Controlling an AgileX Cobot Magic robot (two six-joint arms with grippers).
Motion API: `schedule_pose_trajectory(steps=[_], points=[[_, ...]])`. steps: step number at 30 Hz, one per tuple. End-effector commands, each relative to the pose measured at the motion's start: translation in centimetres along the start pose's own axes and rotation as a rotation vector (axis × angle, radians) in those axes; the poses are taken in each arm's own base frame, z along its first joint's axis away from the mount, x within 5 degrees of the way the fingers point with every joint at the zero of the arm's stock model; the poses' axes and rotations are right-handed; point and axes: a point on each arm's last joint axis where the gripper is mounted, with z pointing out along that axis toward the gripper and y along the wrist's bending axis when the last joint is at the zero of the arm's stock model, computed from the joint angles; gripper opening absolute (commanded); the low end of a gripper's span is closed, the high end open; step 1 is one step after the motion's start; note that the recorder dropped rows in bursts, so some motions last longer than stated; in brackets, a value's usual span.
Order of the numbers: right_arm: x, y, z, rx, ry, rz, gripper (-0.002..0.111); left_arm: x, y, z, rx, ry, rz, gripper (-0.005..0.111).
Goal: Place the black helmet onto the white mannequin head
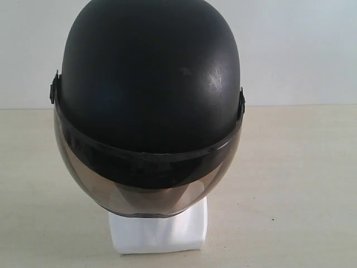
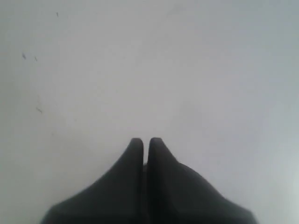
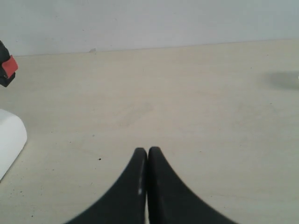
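Observation:
The black helmet fills the middle of the exterior view, sitting on the white mannequin head, whose blocky white base shows below. The smoky visor hangs down over the face, which is hidden. Neither gripper shows in the exterior view. My left gripper is shut with nothing between its fingers, facing a plain pale surface. My right gripper is shut and empty above the beige table.
A white rounded object sits at the edge of the right wrist view, with a small red and black part above it. A pale wall stands behind the table.

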Motion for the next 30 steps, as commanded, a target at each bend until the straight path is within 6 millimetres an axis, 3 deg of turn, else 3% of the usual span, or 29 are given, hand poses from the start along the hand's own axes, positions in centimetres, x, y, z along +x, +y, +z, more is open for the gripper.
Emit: schedule_pose_trajectory(steps=[1, 5, 9, 19, 30], points=[[-0.1, 0.0, 0.0, 0.000, -0.016, 0.000, 0.000, -0.6, 1.3, -0.1, -0.160, -0.017, 0.560, 0.004], [-0.1, 0.0, 0.0, 0.000, -0.016, 0.000, 0.000, -0.2, 2.7, -0.4, -0.288, 0.098, 0.773, 0.004], [-0.1, 0.0, 0.0, 0.000, -0.016, 0.000, 0.000, 1.5, 4.2, -1.0, -0.341, 0.321, 0.903, 0.004], [-0.1, 0.0, 0.0, 0.000, -0.016, 0.000, 0.000, 6.1, 7.9, -2.9, -0.428, 0.510, 0.738, 0.004], [-0.1, 0.0, 0.0, 0.000, -0.016, 0.000, 0.000, 6.8, 8.2, -3.4, -0.457, 0.586, 0.660, 0.004]])
